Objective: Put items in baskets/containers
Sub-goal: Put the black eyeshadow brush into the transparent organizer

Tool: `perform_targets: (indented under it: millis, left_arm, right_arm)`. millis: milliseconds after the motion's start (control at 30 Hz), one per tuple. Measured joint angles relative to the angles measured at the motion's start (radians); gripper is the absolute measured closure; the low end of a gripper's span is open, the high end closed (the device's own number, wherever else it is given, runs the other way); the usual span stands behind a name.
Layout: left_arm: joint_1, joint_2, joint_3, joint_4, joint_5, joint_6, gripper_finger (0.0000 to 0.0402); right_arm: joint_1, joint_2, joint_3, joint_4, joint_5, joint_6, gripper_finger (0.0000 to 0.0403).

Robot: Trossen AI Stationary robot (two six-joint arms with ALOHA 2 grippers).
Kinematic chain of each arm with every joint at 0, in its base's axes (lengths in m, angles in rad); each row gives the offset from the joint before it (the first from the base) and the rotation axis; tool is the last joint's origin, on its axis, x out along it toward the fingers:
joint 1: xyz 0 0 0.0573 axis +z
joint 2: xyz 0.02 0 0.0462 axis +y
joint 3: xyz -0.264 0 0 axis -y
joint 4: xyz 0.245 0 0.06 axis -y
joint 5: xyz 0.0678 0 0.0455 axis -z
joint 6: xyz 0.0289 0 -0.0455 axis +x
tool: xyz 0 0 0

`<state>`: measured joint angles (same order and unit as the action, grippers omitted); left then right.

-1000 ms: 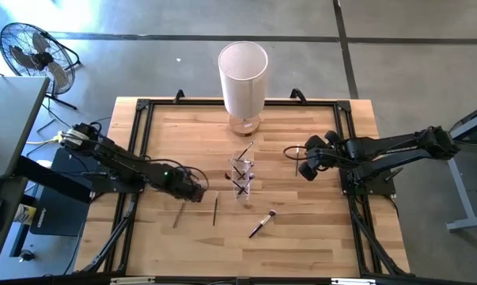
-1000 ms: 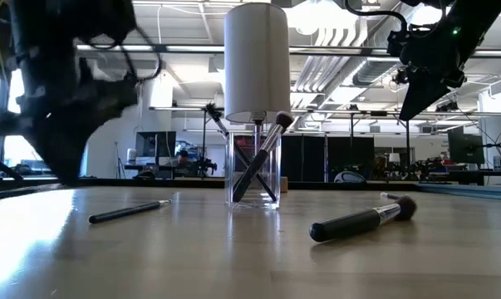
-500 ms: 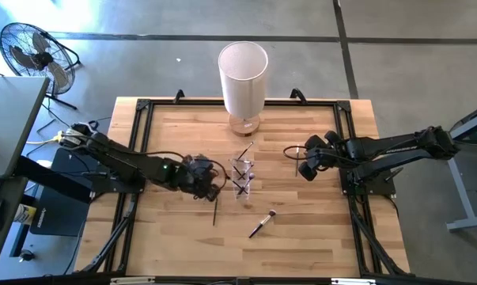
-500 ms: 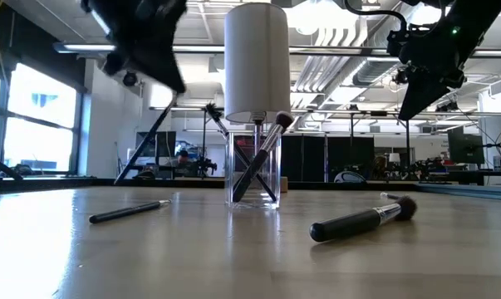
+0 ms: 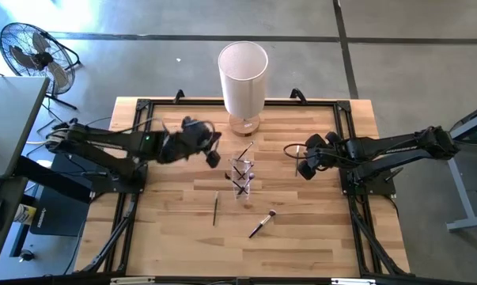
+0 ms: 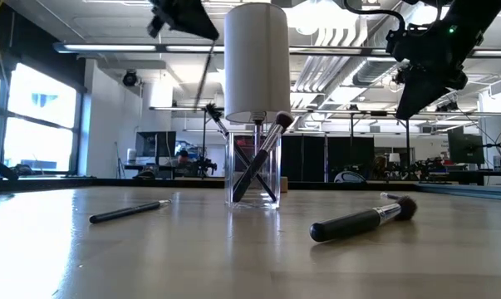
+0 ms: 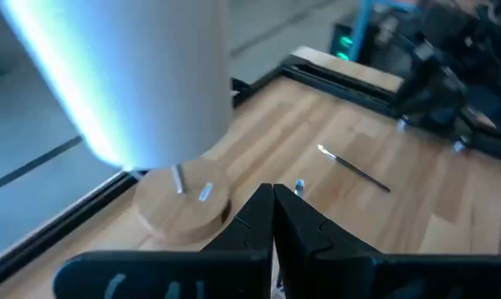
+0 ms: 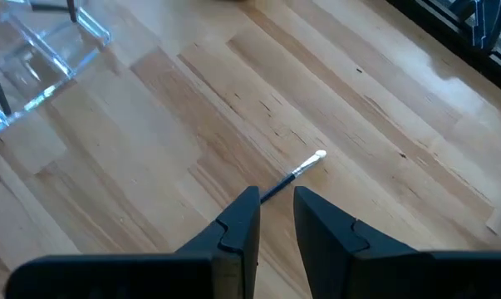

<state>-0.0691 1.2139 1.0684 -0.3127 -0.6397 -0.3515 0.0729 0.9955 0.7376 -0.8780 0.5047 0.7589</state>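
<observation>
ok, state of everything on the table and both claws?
Left claw: raised, shut on a brush.
Right claw: open above a thin brush lying flat.
Clear cup: upright, brushes inside.
Thick brush: lying on table.
White lamp: upright, on a round wooden base.

The wooden bench carries a clear cup at centre. Two brushes lie in front of it, one off to its side. A white lamp stands at the far edge.

White lamp stands just behind clear cup.
</observation>
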Motion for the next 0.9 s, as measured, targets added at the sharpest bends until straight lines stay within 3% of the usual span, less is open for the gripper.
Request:
perform_targets:
  millis: [167, 400, 700, 900]
  left_arm:
    - [0.133, 0.013, 0.000, 0.155, 0.242, 0.154, 0.0401]
    - [0.230, 0.089, -0.037, 0.294, 0.522, 0.225, 0.0401]
    - [0.281, 0.088, -0.371, 0.844, 0.640, 0.222, 0.0401]
    - [0.313, 0.102, -0.479, 1.016, 0.703, 0.177, 0.0401]
  right_arm:
    - [0.000, 0.000, 0.000, 0.038, -0.001, 0.028, 0.0332]
    - [0.000, 0.000, 0.000, 0.102, 0.001, 0.094, 0.0332]
    - [0.000, 0.000, 0.000, 0.124, 0.001, 0.184, 0.0332]
    - [0.000, 0.000, 0.000, 0.150, 0.014, 0.194, 0.0332]
